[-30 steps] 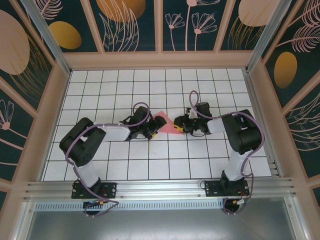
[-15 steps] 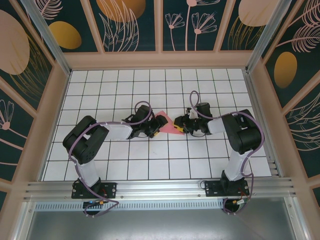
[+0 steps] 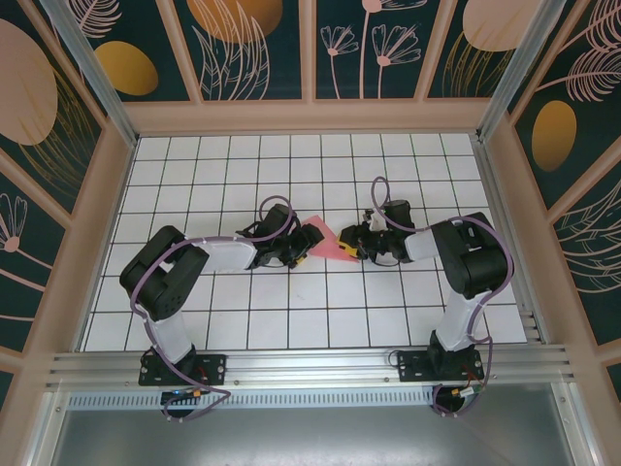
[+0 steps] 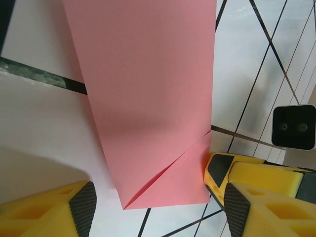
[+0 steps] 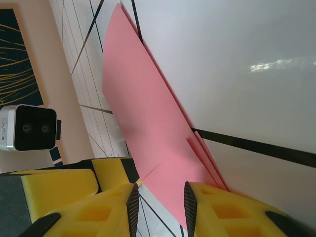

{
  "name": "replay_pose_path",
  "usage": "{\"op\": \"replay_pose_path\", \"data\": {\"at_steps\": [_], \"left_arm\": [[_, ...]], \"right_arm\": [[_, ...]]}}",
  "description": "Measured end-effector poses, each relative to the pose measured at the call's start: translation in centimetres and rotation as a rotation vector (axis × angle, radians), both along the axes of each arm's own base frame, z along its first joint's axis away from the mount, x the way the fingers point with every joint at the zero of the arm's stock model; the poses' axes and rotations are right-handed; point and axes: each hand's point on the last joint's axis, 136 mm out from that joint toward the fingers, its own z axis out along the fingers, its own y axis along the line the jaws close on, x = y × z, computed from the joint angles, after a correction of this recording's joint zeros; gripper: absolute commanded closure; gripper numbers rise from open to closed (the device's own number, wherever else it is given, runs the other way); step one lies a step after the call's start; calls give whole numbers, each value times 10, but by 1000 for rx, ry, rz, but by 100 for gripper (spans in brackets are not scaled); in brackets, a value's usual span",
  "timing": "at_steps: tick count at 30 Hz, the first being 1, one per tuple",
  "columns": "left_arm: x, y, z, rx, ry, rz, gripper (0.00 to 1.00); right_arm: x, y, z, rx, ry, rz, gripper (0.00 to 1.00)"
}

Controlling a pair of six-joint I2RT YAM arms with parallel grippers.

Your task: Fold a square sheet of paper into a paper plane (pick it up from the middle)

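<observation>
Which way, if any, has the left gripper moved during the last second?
Yes. The left gripper has crept slightly right across the table's grid lines, toward the folded pink paper.

A robot test cell in a lab is indicated: a white gridded table is enclosed by leaf-patterned panels, and a left arm and right arm are bolted to an aluminium rail.

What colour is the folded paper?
The paper is plain salmon pink, clearest in the left wrist view.
</observation>
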Motion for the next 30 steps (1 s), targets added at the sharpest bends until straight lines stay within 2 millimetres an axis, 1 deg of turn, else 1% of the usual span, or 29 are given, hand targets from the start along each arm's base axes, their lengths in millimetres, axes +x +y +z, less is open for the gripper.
{"op": "replay_pose_path", "data": {"at_steps": [7,11,13,19,23,26,30], "left_arm": [[4,-7,3,-15,-1,-12,34],[4,-7,-2,-12,9,-15,34],[4,-7,-3,-10,11,-15,37],[8,-12,3,-40,-8,-10,55],[9,-13,5,-66,-17,-1,70],[8,-12,4,-69,-15,5,81],[8,-9,0,-61,-20,16,94]], "right_arm": [[0,-1,0,4,7,-6,65],[0,-1,0,9,6,-4,65],[0,-1,1,11,7,-5,65],[-1,-1,3,26,-6,2,59],[-2,-2,8,19,-38,9,49],[0,-4,17,8,-91,11,43],[8,-6,36,-17,-213,15,42]]}}
